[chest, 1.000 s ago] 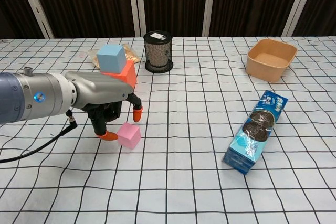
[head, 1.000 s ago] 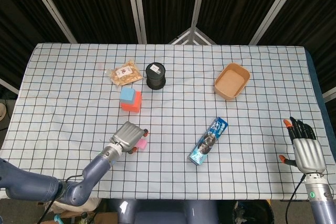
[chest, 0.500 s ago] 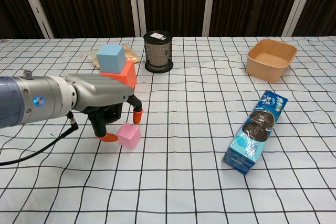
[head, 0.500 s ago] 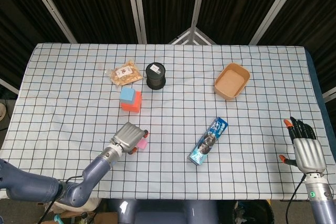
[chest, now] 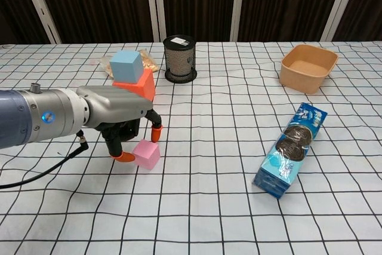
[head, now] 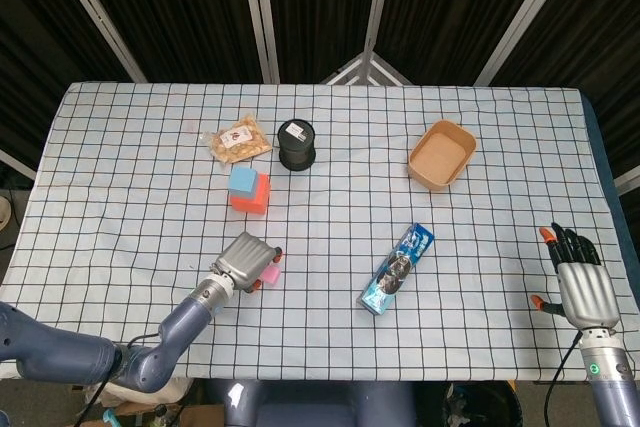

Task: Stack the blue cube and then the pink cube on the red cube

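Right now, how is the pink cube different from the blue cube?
The pink cube lies on the table cloth, while the blue cube sits on top of the red cube. The pink cube looks smaller than the blue cube. The left hand has its fingers around the pink cube; nothing touches the blue cube from above. Both are plain, single-coloured blocks.
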You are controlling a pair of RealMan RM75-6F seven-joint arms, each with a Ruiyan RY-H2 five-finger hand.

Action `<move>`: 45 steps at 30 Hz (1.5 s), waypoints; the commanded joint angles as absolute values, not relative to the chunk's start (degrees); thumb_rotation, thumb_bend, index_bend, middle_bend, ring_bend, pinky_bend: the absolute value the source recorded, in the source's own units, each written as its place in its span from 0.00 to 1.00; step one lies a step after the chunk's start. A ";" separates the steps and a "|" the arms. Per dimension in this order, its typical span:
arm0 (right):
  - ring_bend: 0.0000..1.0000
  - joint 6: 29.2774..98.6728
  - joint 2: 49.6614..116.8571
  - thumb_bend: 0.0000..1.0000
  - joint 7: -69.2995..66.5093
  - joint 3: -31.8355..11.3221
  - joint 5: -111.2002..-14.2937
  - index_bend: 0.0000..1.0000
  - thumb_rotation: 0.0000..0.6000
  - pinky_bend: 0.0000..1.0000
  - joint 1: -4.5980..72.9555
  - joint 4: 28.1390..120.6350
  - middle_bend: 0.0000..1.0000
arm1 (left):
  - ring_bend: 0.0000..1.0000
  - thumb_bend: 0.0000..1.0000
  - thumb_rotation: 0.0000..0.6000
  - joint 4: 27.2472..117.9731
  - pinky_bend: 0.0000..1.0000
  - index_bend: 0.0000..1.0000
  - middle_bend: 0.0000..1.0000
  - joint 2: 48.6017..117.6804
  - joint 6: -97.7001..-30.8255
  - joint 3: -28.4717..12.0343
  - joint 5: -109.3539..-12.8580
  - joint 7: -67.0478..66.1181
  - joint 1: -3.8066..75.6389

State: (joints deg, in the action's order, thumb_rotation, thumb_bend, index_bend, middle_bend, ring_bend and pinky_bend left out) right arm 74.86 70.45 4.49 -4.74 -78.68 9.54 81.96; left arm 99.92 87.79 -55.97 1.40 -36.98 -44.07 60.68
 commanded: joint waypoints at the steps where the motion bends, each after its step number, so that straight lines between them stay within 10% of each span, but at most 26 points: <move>1: 0.00 74.75 70.48 0.11 4.44 -4.72 -78.66 0.02 1.00 0.09 9.59 81.91 0.00 | 0.65 0.34 1.00 99.66 0.64 0.35 0.86 88.02 -55.93 1.34 -37.13 -44.14 60.69; 45: 0.00 74.29 70.70 0.11 4.59 -4.56 -78.62 0.02 1.00 0.09 9.99 81.77 0.00 | 0.65 0.41 1.00 102.52 0.64 0.44 0.87 82.82 -56.60 -2.87 -36.03 -39.94 59.10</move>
